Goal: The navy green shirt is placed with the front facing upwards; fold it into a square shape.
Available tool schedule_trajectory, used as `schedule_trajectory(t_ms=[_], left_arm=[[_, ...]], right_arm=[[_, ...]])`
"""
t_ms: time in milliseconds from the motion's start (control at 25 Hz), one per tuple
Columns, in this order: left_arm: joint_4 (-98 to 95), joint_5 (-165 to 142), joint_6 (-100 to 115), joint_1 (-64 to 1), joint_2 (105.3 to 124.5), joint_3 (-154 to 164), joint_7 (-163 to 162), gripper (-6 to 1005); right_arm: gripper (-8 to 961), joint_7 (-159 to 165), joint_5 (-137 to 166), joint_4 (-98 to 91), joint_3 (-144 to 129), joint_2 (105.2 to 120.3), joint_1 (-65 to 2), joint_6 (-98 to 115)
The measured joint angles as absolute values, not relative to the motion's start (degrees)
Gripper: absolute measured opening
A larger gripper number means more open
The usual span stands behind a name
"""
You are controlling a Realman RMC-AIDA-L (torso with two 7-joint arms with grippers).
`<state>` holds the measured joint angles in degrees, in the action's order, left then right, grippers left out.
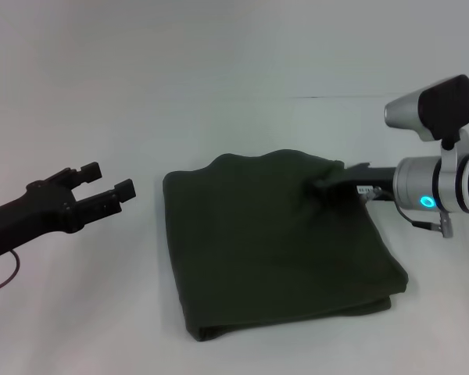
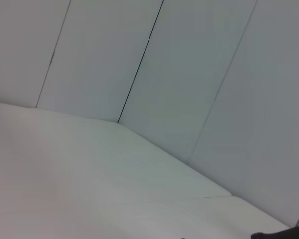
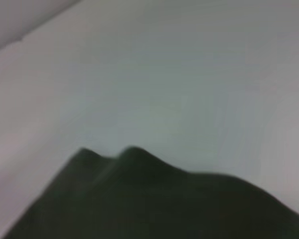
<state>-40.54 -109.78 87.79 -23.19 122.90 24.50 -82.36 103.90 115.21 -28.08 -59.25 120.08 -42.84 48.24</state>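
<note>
White desk (image 1: 242, 62) spreads under and all around both end effectors, bare surface apart from the folded shirt, faint seam line on far right side. Left wrist view: pale wall panels (image 2: 189, 74) with dark vertical joints rise beyond the desk edge.

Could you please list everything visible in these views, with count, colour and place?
navy green shirt: one, dark olive green, folded into a rough square on the table's middle, plain side up, no lettering showing.
table: one, white, under everything.
wall panels: several, pale grey, behind the table in the left wrist view.
left pincer: one, black, open, hovering off the shirt's left side, not touching it.
right pincer: one, black on a silver wrist, at the shirt's far right corner, where the cloth bunches.
</note>
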Motion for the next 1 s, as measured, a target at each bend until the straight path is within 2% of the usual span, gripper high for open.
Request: schedule_trajectory(t_ms=[280,720,1000], left_arm=[[-40.51,-109.61,87.79,-23.21,122.95,24.45,-82.35,919],[-39.98,-108.19,87.62,-23.12,123.05,24.43,-82.35,920],[-39.84,-108.12,87.64,-23.17,123.05,24.43,-82.35,920]], right_arm=[[0,100.50,108.53,-32.90,-59.09,119.74,-41.92,53.86],[-1,100.78,108.88,-22.44,-71.21,120.39,-50.39,38.80],[0,101.15,108.80,-20.12,-73.06,120.55,-51.54,36.13]])
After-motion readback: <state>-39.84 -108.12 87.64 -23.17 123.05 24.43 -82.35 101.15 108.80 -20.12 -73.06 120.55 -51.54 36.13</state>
